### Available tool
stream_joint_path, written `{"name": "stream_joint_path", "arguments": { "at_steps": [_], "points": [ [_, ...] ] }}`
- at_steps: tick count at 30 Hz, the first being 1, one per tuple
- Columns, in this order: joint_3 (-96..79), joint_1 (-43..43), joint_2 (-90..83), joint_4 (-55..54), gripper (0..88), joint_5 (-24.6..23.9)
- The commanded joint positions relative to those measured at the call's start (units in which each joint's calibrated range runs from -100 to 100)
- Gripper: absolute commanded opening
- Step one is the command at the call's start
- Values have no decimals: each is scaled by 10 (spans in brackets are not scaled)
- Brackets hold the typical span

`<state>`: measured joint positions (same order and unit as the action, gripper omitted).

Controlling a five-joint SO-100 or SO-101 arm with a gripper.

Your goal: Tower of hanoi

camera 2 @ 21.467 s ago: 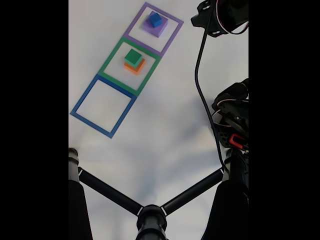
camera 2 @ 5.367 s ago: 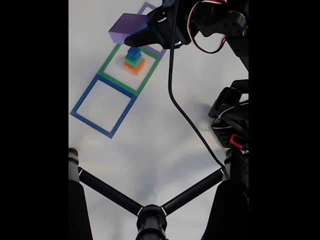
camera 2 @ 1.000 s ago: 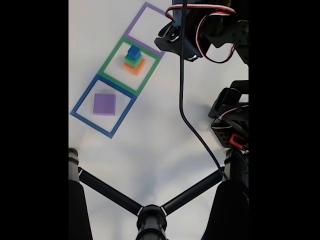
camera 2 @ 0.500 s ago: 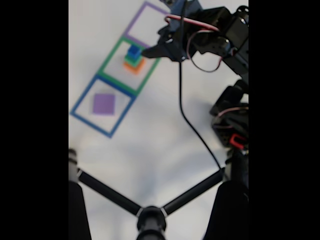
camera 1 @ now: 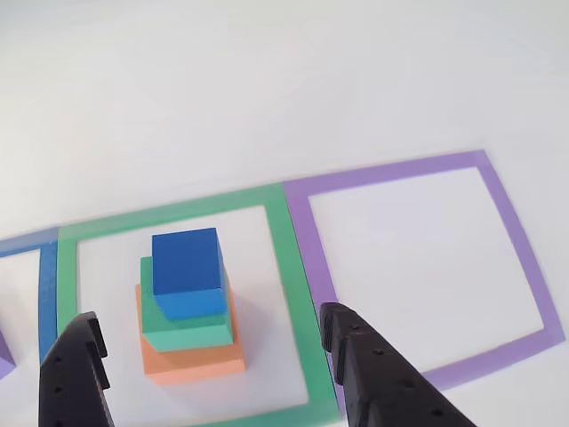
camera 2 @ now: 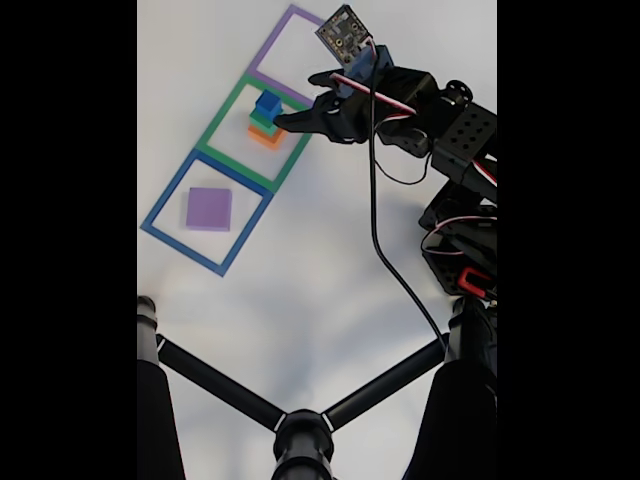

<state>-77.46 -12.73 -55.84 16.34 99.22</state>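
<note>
White worktop [camera 2: 330,260], marked with three taped square outlines in a diagonal row: blue [camera 2: 160,208], green [camera 2: 222,118], purple [camera 2: 268,45].

Green taped square: holds a three-tier stack of foam blocks. Bottom tier, flat orange square block [camera 1: 196,360]; middle tier, smaller green square block [camera 1: 191,329]; top tier, small blue cube [camera 1: 187,264]. Tiers sit slightly off-centre on one another, stack upright.

Blue taped square: holds one flat purple square block [camera 2: 209,209], lying alone, well apart from the stack.

Purple taped square: nothing on its white interior.

Black two-finger gripper [camera 1: 213,356]: spread wide, holding nothing. In the other view one finger [camera 1: 76,378] stands at the left of the stack and the other [camera 1: 373,374] at its right, over the green tape; neither touches the blocks. In the fixed view the gripper [camera 2: 297,100] reaches in from the right beside the stack.

Black camera-stand legs [camera 2: 230,395] cross the lower part of the fixed view.
</note>
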Motion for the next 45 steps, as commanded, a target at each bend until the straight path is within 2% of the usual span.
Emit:
{"name": "stream_joint_path", "arguments": {
  "at_steps": [1,14,23,33,45],
  "points": [
    [-44,-2,36,-142,281,8],
    [-53,29,222,-364,267,8],
    [-12,51,332,-437,253,8],
    [56,52,414,-451,222,8],
    [35,71,404,-453,184,8]
  ]
}}
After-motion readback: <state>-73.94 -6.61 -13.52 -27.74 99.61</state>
